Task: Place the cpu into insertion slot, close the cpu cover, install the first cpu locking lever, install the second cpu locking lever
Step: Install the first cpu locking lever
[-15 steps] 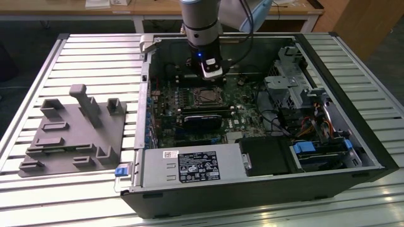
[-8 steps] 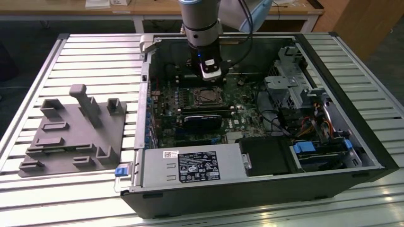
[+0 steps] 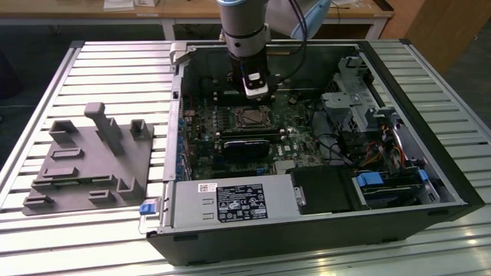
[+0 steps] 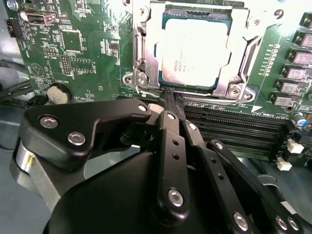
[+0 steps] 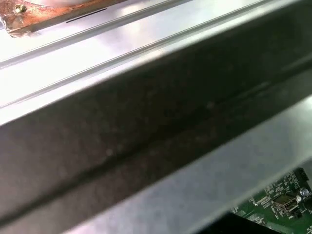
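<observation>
Inside a robotics lab: an industrial robot arm (image 3: 244,29) reaches down into an opened desktop computer case (image 3: 307,241), which lies on a ribbed aluminium work table (image 3: 115,69). A grey moulded fixture plate (image 3: 84,167) sits beside the case. Wooden workbenches (image 3: 192,12) stand behind the table, as in a test workshop.

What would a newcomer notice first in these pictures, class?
The open computer case, with the arm reaching down into it, dominates the exterior view. In the second wrist view the silvery cpu lies framed by the cpu cover, with the black end effector at the cover's edge.
</observation>
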`<state>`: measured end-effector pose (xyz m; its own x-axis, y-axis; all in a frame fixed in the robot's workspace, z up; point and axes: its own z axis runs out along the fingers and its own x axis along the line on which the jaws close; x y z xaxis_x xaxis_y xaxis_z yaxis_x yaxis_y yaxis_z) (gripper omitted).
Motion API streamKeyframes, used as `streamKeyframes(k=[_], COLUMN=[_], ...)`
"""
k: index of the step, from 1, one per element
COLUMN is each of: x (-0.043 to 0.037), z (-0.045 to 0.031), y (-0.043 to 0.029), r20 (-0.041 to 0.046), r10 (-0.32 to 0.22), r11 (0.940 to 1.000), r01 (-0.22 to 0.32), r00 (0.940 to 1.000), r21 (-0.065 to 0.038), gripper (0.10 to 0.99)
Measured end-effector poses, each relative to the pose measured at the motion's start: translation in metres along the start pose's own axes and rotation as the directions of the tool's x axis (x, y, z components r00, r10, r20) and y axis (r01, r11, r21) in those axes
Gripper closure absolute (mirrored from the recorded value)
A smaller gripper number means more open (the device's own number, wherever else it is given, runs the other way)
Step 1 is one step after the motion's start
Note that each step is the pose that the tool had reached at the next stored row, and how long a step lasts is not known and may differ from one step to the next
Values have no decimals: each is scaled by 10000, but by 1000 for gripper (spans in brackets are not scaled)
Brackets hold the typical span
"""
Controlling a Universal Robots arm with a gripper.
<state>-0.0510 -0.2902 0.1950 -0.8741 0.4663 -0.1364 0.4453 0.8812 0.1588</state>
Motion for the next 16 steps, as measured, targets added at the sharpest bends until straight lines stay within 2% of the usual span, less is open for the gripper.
streamKeyframes(k=[3,16], x=[0,-5], z=[0,-36], y=[0,7], r20=[-39,-35], r10=[16,14], r11=[10000,10000], r01=[-16,-14], r00=[10000,10000], r21=[-76,-79], gripper=[980,980])
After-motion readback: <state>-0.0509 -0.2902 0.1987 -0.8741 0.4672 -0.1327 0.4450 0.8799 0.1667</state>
